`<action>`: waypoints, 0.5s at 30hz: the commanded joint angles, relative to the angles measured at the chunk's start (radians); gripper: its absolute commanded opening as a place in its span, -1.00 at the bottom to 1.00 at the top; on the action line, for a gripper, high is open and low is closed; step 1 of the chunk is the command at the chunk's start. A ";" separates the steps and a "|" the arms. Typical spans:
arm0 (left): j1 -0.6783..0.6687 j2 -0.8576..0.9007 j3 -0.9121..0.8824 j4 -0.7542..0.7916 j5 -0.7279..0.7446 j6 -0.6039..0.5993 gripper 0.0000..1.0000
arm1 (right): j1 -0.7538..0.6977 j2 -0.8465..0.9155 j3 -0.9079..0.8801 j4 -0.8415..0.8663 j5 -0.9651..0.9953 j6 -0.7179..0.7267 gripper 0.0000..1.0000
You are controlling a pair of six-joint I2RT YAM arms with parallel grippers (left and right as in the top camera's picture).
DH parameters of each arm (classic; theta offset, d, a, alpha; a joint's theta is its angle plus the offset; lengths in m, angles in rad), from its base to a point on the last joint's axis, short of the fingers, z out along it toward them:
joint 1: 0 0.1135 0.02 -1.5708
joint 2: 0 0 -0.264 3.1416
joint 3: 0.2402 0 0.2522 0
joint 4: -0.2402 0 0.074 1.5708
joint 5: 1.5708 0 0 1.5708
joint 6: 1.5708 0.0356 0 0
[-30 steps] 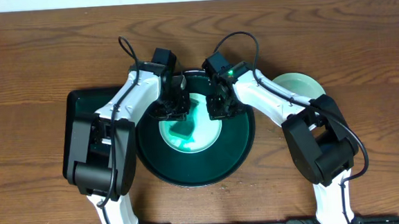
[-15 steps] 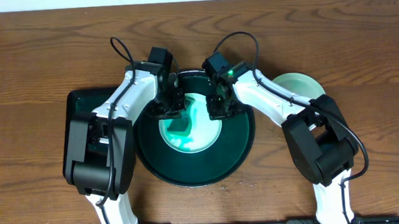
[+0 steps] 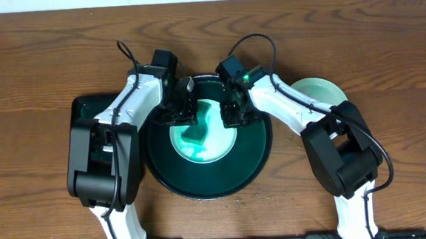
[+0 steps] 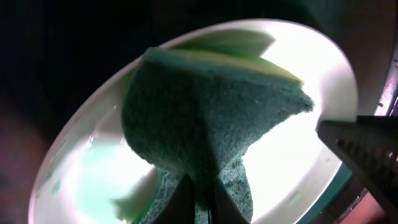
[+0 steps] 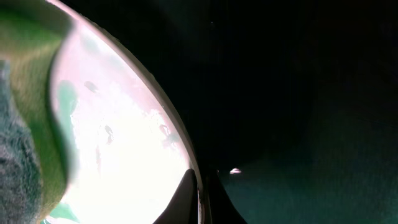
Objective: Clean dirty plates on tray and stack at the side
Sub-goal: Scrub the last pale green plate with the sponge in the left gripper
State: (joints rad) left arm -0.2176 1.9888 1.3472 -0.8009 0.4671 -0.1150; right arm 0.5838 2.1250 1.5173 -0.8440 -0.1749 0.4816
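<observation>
You are mid-wipe. Your left gripper is clamped on the green sponge, pressed onto the smeared plate in the round tray, mid-bench near the front edge. Your right gripper pinches that plate's rim. Next, probably scrub off the remaining green, then stack it on the pale plate toward the right edge.

black tray, pale plate smeared green, green sponge, brown wood-grain table

Glossy plate, coarse fibrous sponge, shiny black tray, grained wooden table.
</observation>
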 commanded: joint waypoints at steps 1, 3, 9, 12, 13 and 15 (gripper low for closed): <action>0.006 0.016 0.013 0.021 -0.129 -0.035 -0.86 | 0.007 -0.004 0.000 0.006 0.028 -0.007 -0.98; 0.006 0.012 0.029 0.006 -0.229 -0.074 -0.85 | 0.007 -0.004 0.000 0.006 0.028 -0.007 -0.98; 0.006 -0.039 0.051 -0.047 -0.349 -0.109 -0.86 | 0.007 -0.004 0.000 0.006 0.028 -0.007 -0.98; 0.006 -0.085 0.052 -0.063 -0.348 -0.109 -0.86 | 0.007 -0.004 0.000 0.006 0.028 -0.007 -0.98; 0.006 -0.103 0.052 -0.067 -0.348 -0.109 -0.86 | 0.007 -0.004 0.000 0.006 0.028 -0.007 -0.98; 0.010 -0.142 0.052 -0.076 -0.348 -0.109 -0.85 | 0.007 -0.004 0.000 0.006 0.028 -0.007 -0.98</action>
State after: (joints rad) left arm -0.2325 1.9255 1.3705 -0.8726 0.2226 -0.2035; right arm 0.5838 2.1250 1.5173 -0.8436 -0.1753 0.4816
